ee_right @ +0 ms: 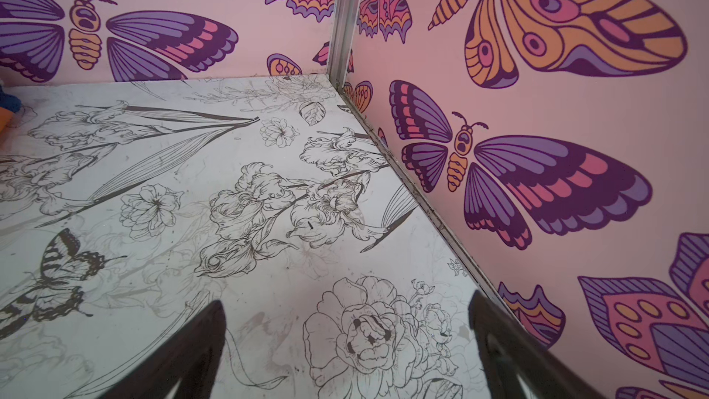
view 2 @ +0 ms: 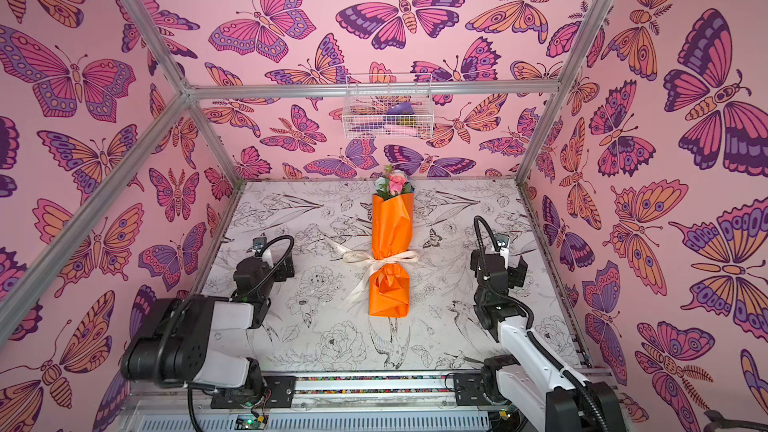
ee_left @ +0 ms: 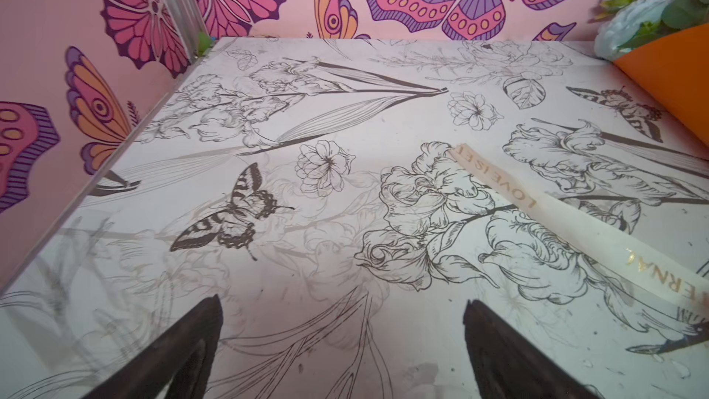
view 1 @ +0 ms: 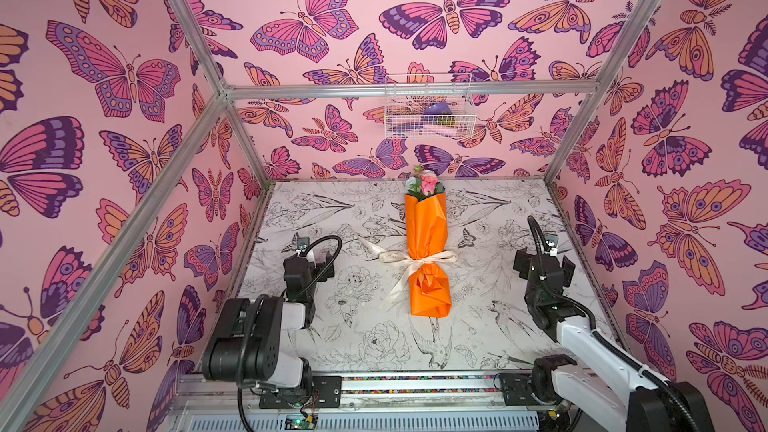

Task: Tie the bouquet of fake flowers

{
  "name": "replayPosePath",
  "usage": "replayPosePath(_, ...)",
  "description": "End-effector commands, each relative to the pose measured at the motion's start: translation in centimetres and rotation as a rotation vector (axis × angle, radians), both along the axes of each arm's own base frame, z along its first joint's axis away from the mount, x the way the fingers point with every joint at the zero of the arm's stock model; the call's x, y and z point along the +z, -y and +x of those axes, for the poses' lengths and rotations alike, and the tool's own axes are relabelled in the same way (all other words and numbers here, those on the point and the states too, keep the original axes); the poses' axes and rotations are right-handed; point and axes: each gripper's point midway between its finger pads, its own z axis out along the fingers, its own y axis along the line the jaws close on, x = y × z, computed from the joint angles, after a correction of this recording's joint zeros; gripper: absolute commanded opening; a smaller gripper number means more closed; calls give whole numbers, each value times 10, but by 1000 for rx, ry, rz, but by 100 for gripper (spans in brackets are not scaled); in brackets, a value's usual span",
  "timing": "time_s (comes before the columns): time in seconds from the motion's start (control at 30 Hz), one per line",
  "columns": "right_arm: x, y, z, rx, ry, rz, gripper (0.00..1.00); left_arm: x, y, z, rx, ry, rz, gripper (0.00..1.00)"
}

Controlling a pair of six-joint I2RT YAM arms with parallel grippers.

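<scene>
I am looking at the bouquet (view 1: 427, 238) lying tied at the centre of the worktop (view 1: 478, 338).
It is lying lengthwise, blooms pointing at the back wall (view 1: 353, 151), with a cream ribbon (view 1: 415, 261) knotted in a bow round its orange wrap. The left jaws are standing wide and empty to its left, the right jaws wide and empty to its right, both well apart from it. A wire basket (view 1: 428, 105) is hanging on the back wall.
</scene>
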Motion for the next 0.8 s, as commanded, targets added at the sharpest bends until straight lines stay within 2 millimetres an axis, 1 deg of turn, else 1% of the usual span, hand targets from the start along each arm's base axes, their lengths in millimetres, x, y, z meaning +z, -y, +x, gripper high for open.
replayPosePath(0.0, 4, 0, 4, 4, 48, 13, 99, 21, 12, 12, -86, 65, -3, 100)
replayPosePath(0.07, 1, 2, 4, -13, 62, 26, 99, 21, 19, 18, -130, 72, -2, 100)
replayPosePath(0.1, 1, 3, 5, -15, 70, 33, 99, 23, 17, 24, -119, 61, -8, 100)
replayPosePath(0.13, -3, 1, 6, -7, 69, 37, 99, 22, 10, 27, -82, 20, -22, 100)
replayPosePath(0.2, -7, -3, 10, 26, 63, 36, 99, 24, 7, 28, -79, 48, -35, 100)
replayPosePath(0.3, -12, -12, 18, 84, 51, 19, 99, 24, 17, 25, -156, 40, -56, 100)
replayPosePath(0.37, -18, -17, 23, 127, 44, 21, 99, 27, 20, 24, -191, 76, -64, 100)
replayPosePath(0.43, -22, -23, 30, 170, 39, 28, 99, 26, 20, 23, -190, 58, -67, 100)
replayPosePath(0.57, -23, -31, 43, 227, 46, 23, 99, 26, 20, 23, -191, 64, -65, 100)
replayPosePath(0.7, -29, -42, 55, 299, -15, 42, 99, 27, 20, 23, -192, 68, -63, 100)
replayPosePath(0.77, -32, -47, 57, 335, -27, 53, 99, 27, 20, 23, -192, 71, -63, 100)
